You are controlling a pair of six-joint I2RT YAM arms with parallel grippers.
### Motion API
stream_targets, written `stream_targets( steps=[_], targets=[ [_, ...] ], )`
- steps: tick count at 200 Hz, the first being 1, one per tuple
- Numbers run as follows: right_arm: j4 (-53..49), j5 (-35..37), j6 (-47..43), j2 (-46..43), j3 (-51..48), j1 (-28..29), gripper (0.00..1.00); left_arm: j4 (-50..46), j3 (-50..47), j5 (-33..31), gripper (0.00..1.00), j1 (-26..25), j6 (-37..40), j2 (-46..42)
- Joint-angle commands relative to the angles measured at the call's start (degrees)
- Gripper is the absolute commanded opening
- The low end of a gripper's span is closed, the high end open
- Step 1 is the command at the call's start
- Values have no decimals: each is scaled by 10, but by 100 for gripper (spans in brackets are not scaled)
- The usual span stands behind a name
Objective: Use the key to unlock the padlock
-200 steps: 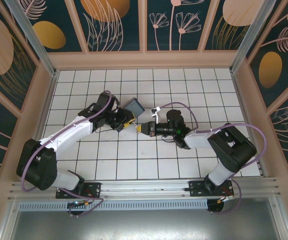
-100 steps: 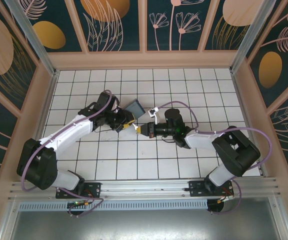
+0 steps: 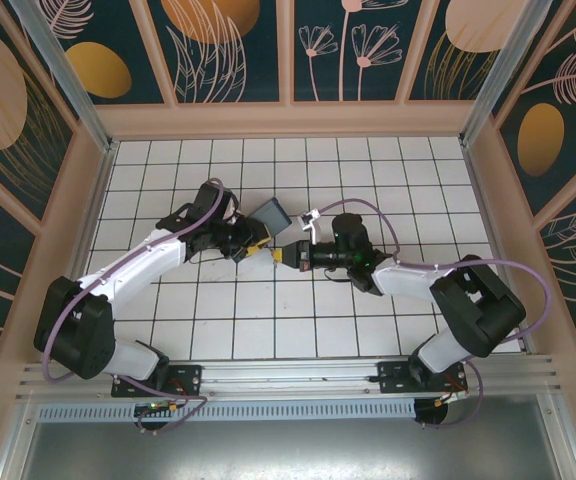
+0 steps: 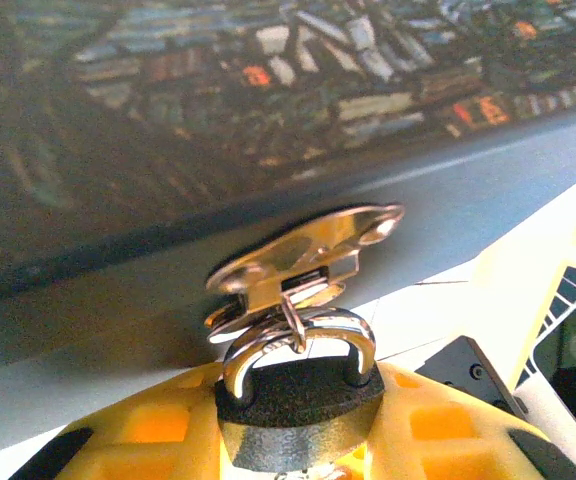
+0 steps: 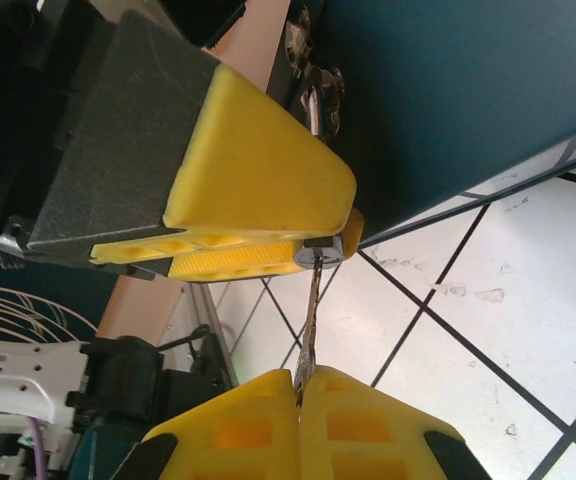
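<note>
Against a second ago, the right arm's elbow (image 3: 480,300) has swung out to the right, while the left gripper (image 3: 256,246) sits unmoved. It clamps the padlock (image 4: 298,410), whose shackle (image 4: 362,345) points up through the painted box's (image 3: 269,213) hasp (image 4: 303,245). The right gripper (image 5: 300,395) is pinched tight on the key (image 5: 312,315), whose long axis runs straight from those fingertips to the padlock's underside, tip at the body.
</note>
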Motion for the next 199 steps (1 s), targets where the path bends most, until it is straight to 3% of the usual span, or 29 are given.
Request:
stream_targets(
  steps=[1,47,93,199],
  targets=[
    [141,-10,34,4,17,-1,0,-3,1,56,16,-10,2,-5],
    [129,4,2,-4,15,2,0,-5,-2,60,16,-10,4,-6],
    [29,40,-118,-12,37,16,0,1,3,71,16,-10,-2,-2],
    [45,16,-160,-17,37,24,0,-4,20,68,16,-10,-5,1]
  ],
)
